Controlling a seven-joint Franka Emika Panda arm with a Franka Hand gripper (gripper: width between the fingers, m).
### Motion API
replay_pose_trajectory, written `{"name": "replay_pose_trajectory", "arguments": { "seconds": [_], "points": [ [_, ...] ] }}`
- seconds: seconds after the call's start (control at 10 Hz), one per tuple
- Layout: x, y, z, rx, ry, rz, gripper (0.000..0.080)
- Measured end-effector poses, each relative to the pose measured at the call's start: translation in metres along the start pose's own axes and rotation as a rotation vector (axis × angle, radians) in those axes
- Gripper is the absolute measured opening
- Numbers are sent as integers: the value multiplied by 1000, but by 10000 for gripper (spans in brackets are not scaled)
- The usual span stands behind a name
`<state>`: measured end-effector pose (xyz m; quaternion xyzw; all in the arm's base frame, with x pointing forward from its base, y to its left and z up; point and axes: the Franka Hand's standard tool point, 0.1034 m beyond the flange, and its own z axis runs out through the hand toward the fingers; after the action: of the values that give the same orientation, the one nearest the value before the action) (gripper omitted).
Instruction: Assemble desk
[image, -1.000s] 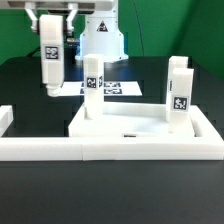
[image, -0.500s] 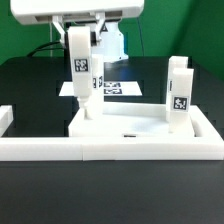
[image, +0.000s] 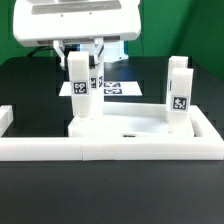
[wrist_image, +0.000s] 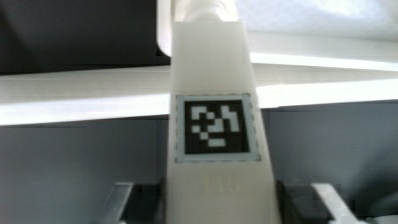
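My gripper (image: 81, 52) is shut on the top end of a white square leg (image: 80, 90), held upright with its tag facing the camera. The leg's lower end is at the left rim of the white tray-like desk top (image: 130, 128); I cannot tell whether it touches. A second leg (image: 97, 78) stands just behind it, partly hidden. Two more legs (image: 180, 92) stand upright at the top's right side. In the wrist view the held leg (wrist_image: 214, 90) fills the middle between the fingers (wrist_image: 135, 200), with my gripper (wrist_image: 222, 208) closed around it.
The long low white border rail (image: 100, 150) runs in front of the desk top and turns back at both ends. The marker board (image: 120, 89) lies behind the top. The robot's base (image: 110, 45) stands at the back.
The gripper has carried the leg toward the exterior view's right and lower, from left of the desk top to its left rim beside the standing leg.
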<state>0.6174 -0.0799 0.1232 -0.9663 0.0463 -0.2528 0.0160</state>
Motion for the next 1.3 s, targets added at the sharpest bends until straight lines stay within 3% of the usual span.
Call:
{"name": "replay_pose_trajectory", "arguments": {
  "seconds": [0.3,0.6,1.0,1.3],
  "points": [
    [-5,-1,7,-9,1,33,290],
    [2,-7,10,-39,36,104,290],
    [6,-9,11,-34,33,157,290],
    [6,-9,11,-34,33,157,609]
  ]
}}
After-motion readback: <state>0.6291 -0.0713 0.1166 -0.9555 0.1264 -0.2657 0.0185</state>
